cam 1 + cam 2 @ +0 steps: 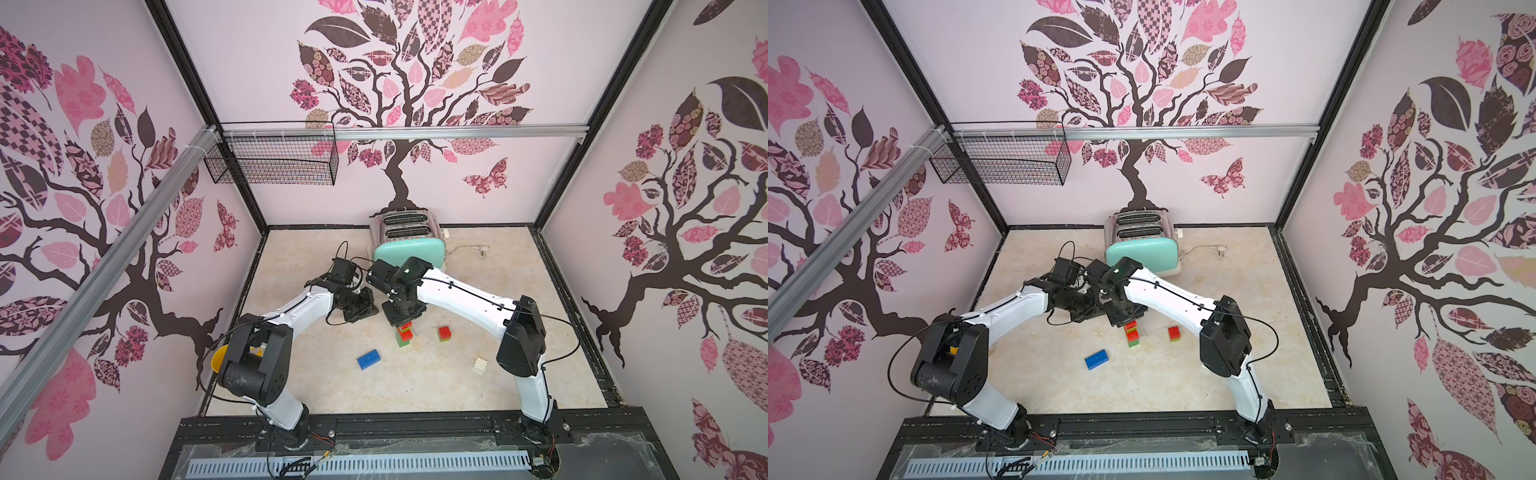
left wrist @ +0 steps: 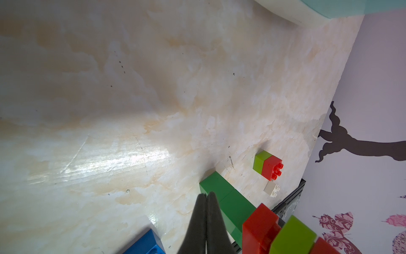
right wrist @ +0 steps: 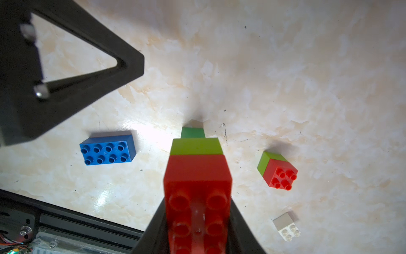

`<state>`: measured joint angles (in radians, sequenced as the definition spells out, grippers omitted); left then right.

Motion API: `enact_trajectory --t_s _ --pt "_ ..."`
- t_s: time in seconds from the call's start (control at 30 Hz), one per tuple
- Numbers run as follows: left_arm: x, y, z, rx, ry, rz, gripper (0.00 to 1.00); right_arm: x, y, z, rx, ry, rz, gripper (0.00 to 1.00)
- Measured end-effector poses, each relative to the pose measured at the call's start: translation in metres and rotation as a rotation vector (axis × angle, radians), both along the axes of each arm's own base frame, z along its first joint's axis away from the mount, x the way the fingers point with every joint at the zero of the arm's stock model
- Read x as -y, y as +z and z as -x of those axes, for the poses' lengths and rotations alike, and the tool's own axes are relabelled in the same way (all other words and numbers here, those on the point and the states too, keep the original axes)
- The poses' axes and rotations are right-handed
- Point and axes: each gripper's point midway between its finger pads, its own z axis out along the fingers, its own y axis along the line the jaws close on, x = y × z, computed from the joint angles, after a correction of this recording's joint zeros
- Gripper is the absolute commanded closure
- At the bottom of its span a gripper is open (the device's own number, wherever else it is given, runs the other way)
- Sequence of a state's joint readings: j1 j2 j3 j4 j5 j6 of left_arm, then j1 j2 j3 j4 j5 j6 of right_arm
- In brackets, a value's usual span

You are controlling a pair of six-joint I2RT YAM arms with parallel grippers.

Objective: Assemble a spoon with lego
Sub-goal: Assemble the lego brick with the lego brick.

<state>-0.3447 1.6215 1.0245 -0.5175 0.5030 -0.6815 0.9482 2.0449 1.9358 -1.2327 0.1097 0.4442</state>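
Both white-and-black arms bend inward and meet at frame centre in both top views. The right gripper [image 3: 197, 228] points straight down, jaws pinching the red top of the partly built spoon [image 1: 404, 335], an upright stack of red, lime and dark green plastic bricks standing on the marbled tabletop [image 1: 436, 386]. The left gripper [image 2: 206, 199], tilted beside it, has its fingers pressed together, holding nothing. The loose blue oblong studded brick [image 1: 369, 359] lies lower left of the stack.

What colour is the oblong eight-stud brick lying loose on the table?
Blue; the oblong brick shows best in the right wrist view.
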Motion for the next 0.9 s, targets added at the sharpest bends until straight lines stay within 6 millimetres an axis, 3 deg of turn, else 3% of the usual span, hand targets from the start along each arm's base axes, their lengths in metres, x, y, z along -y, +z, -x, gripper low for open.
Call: enact_trajectory --t_s 0.9 --pt "0.0 -0.0004 0.0001 -0.001 -0.001 -0.001 1.0 -0.0006 -0.0065 0.0041 -0.002 0.013 0.022 0.76"
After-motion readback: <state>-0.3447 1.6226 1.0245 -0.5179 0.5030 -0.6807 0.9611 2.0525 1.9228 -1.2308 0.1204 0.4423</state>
